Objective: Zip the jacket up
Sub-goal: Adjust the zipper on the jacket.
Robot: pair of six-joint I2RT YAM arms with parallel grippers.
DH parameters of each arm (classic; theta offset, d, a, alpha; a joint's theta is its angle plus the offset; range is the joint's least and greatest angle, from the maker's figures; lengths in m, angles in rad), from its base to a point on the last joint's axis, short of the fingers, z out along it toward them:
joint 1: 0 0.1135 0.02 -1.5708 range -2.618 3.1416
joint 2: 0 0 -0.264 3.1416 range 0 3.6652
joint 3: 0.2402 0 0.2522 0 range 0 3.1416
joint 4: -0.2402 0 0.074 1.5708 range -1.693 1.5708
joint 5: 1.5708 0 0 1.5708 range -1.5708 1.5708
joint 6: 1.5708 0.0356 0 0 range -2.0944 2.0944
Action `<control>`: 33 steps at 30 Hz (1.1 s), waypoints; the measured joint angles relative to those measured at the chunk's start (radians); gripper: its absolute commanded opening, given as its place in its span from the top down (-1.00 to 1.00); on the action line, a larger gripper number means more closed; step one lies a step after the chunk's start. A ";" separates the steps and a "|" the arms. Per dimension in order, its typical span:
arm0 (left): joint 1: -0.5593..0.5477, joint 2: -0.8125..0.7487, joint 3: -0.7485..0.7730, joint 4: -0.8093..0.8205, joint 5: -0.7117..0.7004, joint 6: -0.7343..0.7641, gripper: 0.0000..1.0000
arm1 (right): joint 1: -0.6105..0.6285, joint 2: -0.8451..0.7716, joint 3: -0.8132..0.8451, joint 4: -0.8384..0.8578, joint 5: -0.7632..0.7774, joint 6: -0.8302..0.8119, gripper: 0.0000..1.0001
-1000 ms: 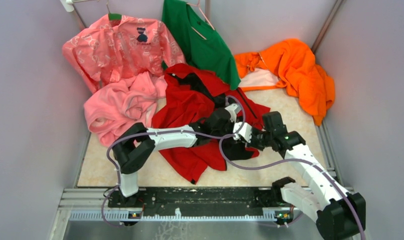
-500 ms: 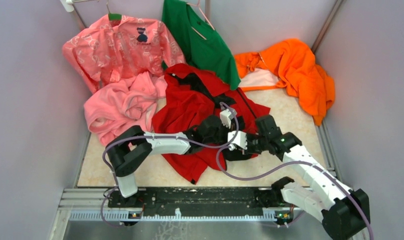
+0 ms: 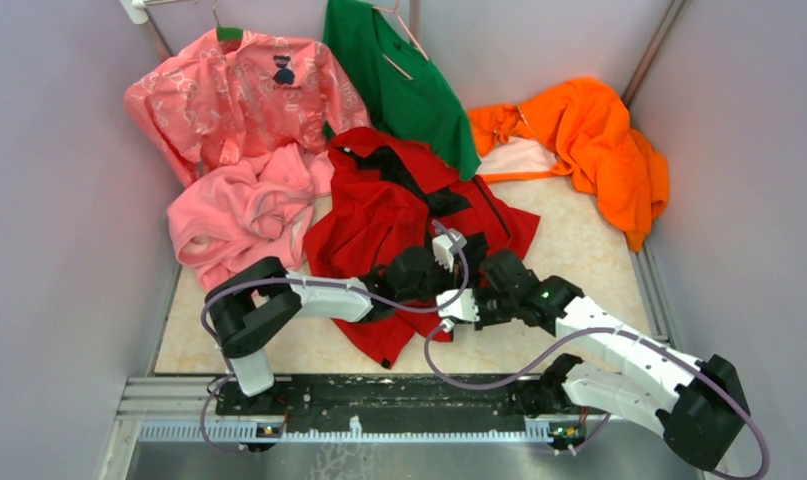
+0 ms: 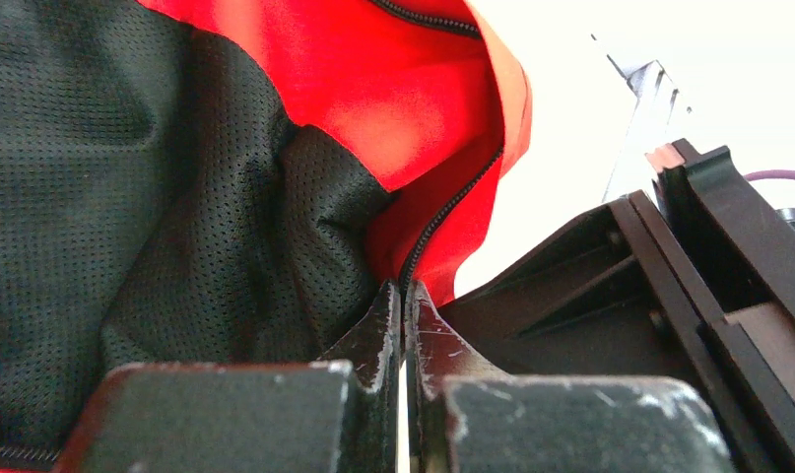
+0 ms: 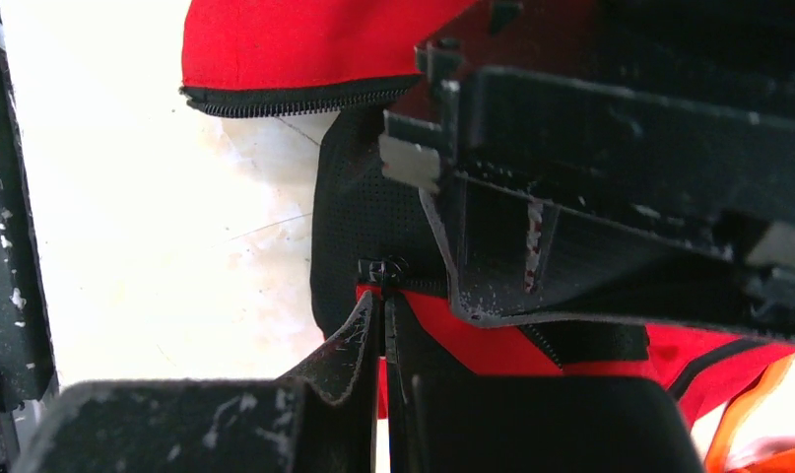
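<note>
The bright red jacket lies crumpled mid-table, its dark mesh lining turned out. My left gripper is shut on the jacket's front edge, with the dark zipper tape running up from its closed tips. My right gripper sits right beside it. In the right wrist view its tips are shut on the small black zipper pull where red cloth meets lining. A second zipper edge hangs free above. The left gripper's body fills that view's upper right.
A pink fleece lies to the jacket's left. A pink patterned shirt and a green shirt hang at the back. An orange garment is heaped at the back right. Grey walls close both sides; a black rail runs along the near edge.
Both grippers have moved toward the near edge and slightly left, staying close together, and the jacket's lower front has been drawn along with them.
</note>
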 measured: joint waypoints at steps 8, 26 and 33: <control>0.001 -0.066 -0.093 0.122 -0.056 0.019 1.00 | 0.007 -0.032 0.003 0.027 0.039 0.045 1.00; -0.003 0.068 0.035 0.139 -0.114 -0.028 1.00 | -0.063 -0.047 -0.002 0.010 0.167 0.043 1.00; -0.004 0.088 0.049 0.122 -0.072 -0.041 0.70 | -0.067 -0.049 -0.018 -0.013 0.160 0.034 1.00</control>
